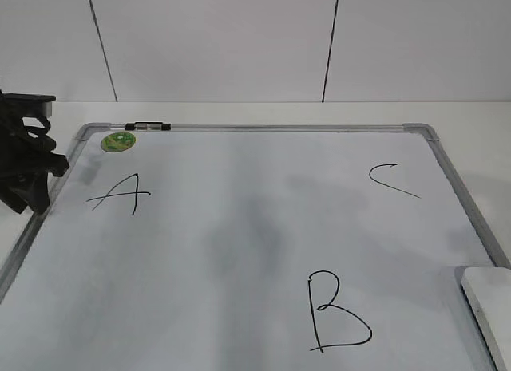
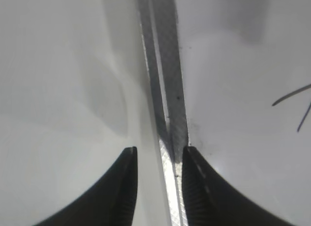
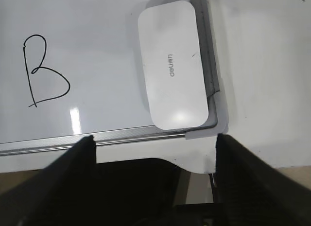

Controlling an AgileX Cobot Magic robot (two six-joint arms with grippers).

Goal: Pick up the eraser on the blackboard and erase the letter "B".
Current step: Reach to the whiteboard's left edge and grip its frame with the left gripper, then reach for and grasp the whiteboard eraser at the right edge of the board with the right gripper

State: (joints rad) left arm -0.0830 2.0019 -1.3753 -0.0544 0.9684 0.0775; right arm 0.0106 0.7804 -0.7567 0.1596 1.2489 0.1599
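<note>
The blackboard [image 1: 263, 219] is a white board with a grey frame and fills the table. The black letter "B" [image 1: 335, 311] is drawn near its front, also seen in the right wrist view [image 3: 43, 70]. The white eraser [image 1: 489, 303] lies at the board's front right corner; in the right wrist view [image 3: 172, 63] it lies flat beside the frame. My right gripper [image 3: 154, 137] is open and empty, above the board's edge, short of the eraser. My left gripper [image 1: 36, 183] is open and empty, its fingers [image 2: 159, 149] on either side of the board's left frame.
A black "A" [image 1: 120, 194] is at the left and a "C" [image 1: 391, 179] at the right of the board. A round green sticker [image 1: 118, 141] and a black clip [image 1: 148, 126] are at the far left corner. A white wall stands behind the table.
</note>
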